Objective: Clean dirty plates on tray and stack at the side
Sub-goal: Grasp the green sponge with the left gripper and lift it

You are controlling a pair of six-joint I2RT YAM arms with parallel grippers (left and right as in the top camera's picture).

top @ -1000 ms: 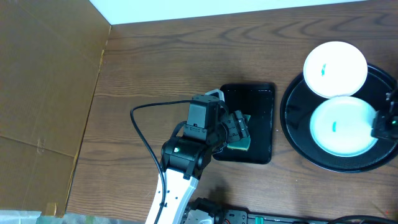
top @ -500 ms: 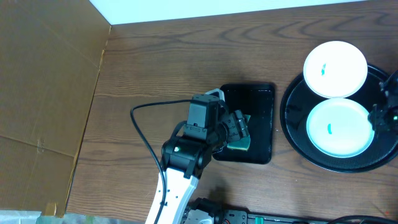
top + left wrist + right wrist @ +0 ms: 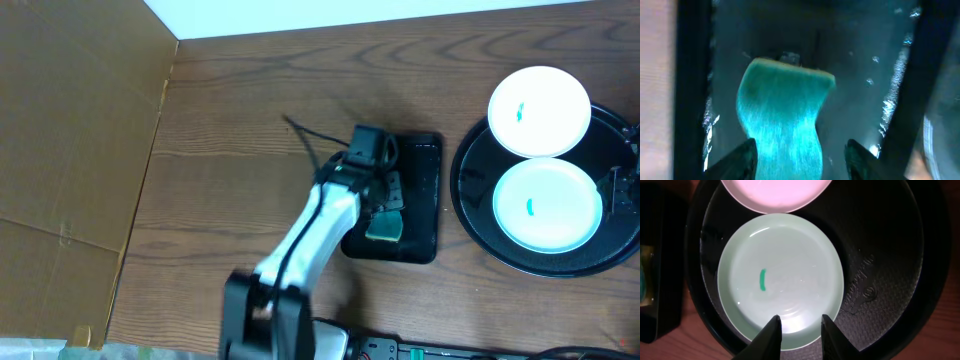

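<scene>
1. The round tray sits at the right end of the wooden table, with two glossy white plates showing on it
2. The lower plate lies flat inside the round tray, near its middle. It carries a short teal smear a little off centre
3. The upper plate lies across the round tray's far rim, with part of it out over the table. Its near edge comes right up to the lower plate (the right wrist view shows it just lapping over that plate's rim). It has a small teal mark of its own
4. The right gripper hangs above the near rim of the lower plate. Its two fingers stand a narrow gap apart with nothing caught between them, and the plate's white surface and rim show through the gap. In the overhead view only a bit of this gripper shows, at the picture's right edge
5. A small rectangular tray lies just left of the round tray, close to it but apart. A teal sponge rests inside it
6. The left gripper reaches down into the small rectangular tray with one finger on each side of the sponge's near end. The jaws are spread fairly wide: one finger is at the sponge's edge, while the other has dark tray floor showing between it and the sponge, so the sponge is straddled, not clamped
</scene>
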